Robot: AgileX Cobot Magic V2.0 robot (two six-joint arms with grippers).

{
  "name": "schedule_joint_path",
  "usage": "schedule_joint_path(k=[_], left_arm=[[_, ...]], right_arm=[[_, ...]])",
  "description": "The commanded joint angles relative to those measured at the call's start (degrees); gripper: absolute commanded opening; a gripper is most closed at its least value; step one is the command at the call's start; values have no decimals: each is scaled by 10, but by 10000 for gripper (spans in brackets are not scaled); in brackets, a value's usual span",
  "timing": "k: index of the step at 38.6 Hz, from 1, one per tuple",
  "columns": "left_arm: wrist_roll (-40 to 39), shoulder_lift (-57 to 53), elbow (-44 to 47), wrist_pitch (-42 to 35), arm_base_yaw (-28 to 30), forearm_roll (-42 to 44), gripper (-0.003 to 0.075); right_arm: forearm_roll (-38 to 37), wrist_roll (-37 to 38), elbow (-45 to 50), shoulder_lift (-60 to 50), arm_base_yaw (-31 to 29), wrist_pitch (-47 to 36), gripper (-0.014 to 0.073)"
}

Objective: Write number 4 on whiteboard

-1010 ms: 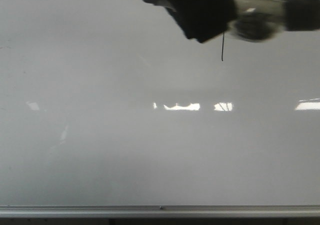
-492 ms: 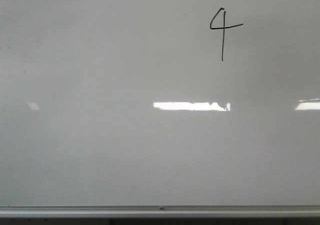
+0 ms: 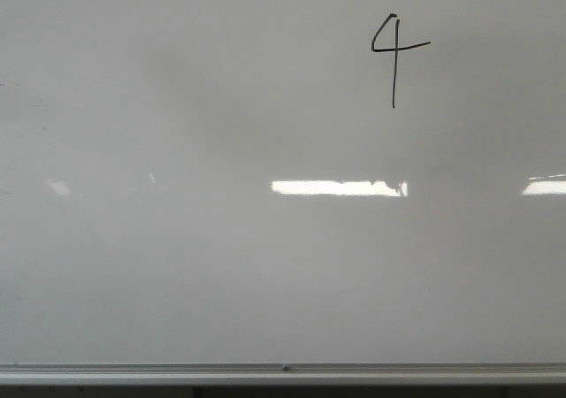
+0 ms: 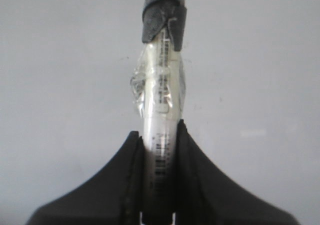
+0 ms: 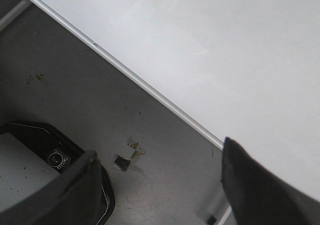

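The number 4 (image 3: pixel 394 55) stands complete on the whiteboard (image 3: pixel 221 265); left fingers (image 4: pixel 187 155) clamp the marker (image 4: pixel 161 115), right fingers (image 5: pixel 250 185) gape empty

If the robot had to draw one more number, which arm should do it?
Left, probably. Its pincer is shut on the marker, over the whiteboard. The right pincer is open, holding nothing.

Hand-drawn number 4 (image 3: pixel 394 55) on whiteboard (image 3: pixel 221 265)
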Motion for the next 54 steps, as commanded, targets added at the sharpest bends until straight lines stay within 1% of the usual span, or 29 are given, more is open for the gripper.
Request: schedule_joint_path(k=[1,12,15,17,19,26,28,32,38,43,46,50,52,54], left_arm=[[-10,23,-13,-115,18,-10,-20],[-10,141,-13,-270,22,-17,-20],[-10,167,-16,-284,22,-36,-15],[-10,181,-16,-301,22,-38,3],[-10,192,-16,-315,22,-38,44],[-9,224,-17,-363,22,-38,299],[-9,224,-17,-364,22,-38,344],[-9,224,-17,-364,22,-38,383],[-7,201,-31,-329,22,-35,382],[-7,146,-40,-264,21,-35,382],[-7,101,-40,-212,20,-35,376],[-5,36,-40,-142,9,-35,376],[-2,3,-42,-103,-2,-35,376],[-1,-29,-46,-47,-20,-35,376]], right_arm=[[2,0,-17,-3,-4,-30,529],[2,0,-17,-3,-4,-33,529],[2,0,-17,-3,-4,-39,529],[2,0,-17,-3,-4,-40,529],[2,0,-17,-3,-4,-40,529],[2,0,-17,-3,-4,-38,529],[2,0,-17,-3,-4,-38,529],[2,0,-17,-3,-4,-42,529],[2,0,-17,-3,-4,-45,529],[-4,14,-19,-8,-4,-38,528],[-24,47,-19,-18,-4,-36,528],[-47,121,-19,-42,-4,-35,528],[-47,152,-18,-56,-4,-35,528],[-47,174,-16,-72,-4,-36,528]])
